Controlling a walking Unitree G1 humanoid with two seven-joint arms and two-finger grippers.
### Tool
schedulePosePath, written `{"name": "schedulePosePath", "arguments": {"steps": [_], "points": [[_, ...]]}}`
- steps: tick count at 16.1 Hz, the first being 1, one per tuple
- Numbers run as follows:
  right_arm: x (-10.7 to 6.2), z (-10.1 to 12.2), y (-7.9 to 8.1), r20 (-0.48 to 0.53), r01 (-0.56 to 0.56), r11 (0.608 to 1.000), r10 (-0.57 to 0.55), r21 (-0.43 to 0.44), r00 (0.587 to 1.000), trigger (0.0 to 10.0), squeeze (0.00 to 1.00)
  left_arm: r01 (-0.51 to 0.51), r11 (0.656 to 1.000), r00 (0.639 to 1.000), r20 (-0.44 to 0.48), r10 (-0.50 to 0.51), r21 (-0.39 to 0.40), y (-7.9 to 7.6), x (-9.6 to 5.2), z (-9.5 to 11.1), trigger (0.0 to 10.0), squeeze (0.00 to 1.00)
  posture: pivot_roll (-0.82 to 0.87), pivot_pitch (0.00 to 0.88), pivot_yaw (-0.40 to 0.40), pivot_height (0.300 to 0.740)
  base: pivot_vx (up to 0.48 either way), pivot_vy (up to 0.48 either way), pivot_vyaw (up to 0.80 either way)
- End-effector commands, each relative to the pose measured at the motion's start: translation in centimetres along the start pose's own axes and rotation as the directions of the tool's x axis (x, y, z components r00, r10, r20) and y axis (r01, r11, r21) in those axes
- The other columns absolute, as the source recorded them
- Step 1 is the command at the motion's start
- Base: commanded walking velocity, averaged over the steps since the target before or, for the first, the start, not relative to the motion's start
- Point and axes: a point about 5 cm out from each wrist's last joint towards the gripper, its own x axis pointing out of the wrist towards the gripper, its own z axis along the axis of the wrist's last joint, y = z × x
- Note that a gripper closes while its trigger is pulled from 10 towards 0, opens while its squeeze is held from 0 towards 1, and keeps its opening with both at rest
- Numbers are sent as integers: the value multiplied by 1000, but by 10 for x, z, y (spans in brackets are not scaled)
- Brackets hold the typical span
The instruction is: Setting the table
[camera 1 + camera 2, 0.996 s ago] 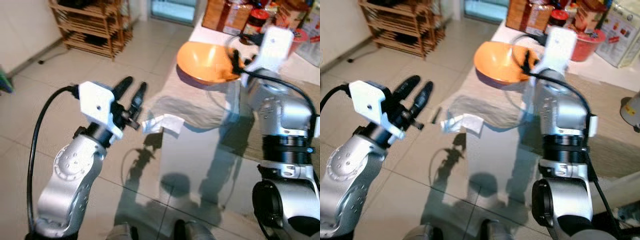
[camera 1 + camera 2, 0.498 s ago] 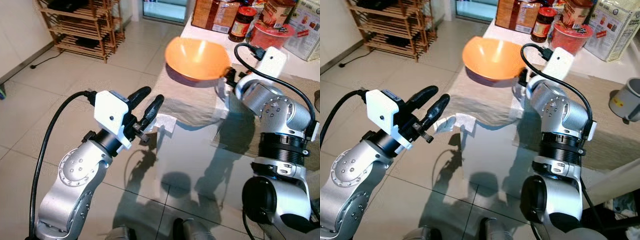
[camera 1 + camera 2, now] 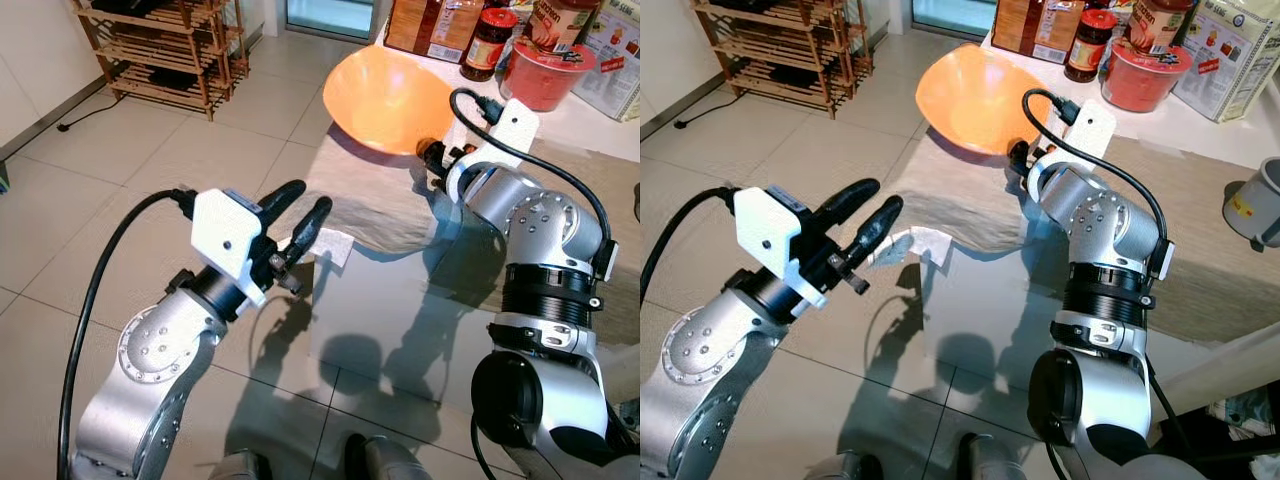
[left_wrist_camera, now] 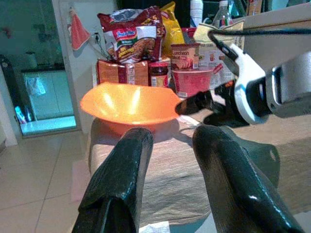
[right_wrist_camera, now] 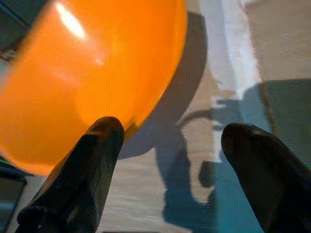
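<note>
1. The left gripper (image 3: 303,203) hovers off the table's near corner with its two black fingers spread and nothing between them; a white paper scrap (image 3: 333,243) lies on the table edge just beyond its tips.
2. One orange bowl (image 3: 385,98) sits on the tan cloth runner (image 3: 385,205) at the table's left side. It looks rigid, light, smooth plastic, likely slippery, and its wide, shallow shape suggests a pinch on the thin rim is the best hold.
3. The right gripper (image 5: 170,160) sits just beside the bowl's near rim, fingers wide apart and gripping nothing; one finger (image 5: 92,160) lies right against the rim.
4. Behind the bowl stand one dark jar (image 3: 1087,42), one red noodle cup (image 3: 1142,75) and several food packets (image 4: 136,34).
</note>
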Motion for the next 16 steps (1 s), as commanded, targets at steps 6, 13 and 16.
{"name": "schedulePosePath", "arguments": {"steps": [6, 13, 16], "points": [[-9, 23, 3, 92, -20, 996, 13, 83, 996, 10000, 0, 7, 1000, 1000, 5, -7, 6, -5, 1, 3, 10000, 0, -57, 156, -42, 740, 0, 0, 0], [2, 9, 26, 55, -97, 990, 92, 107, 994, 10000, 0, -1, 1000, 1000, 2, 1, 1, -7, -1, 4, 10000, 0, -53, 174, -42, 740, 0, 0, 0], [4, 7, 33, 41, -100, 990, 96, 102, 994, 10000, 0, -1, 1000, 1000, -2, 1, -5, -9, -2, 4, 10000, 0, -49, 186, -43, 740, 0, 0, 0]]}}
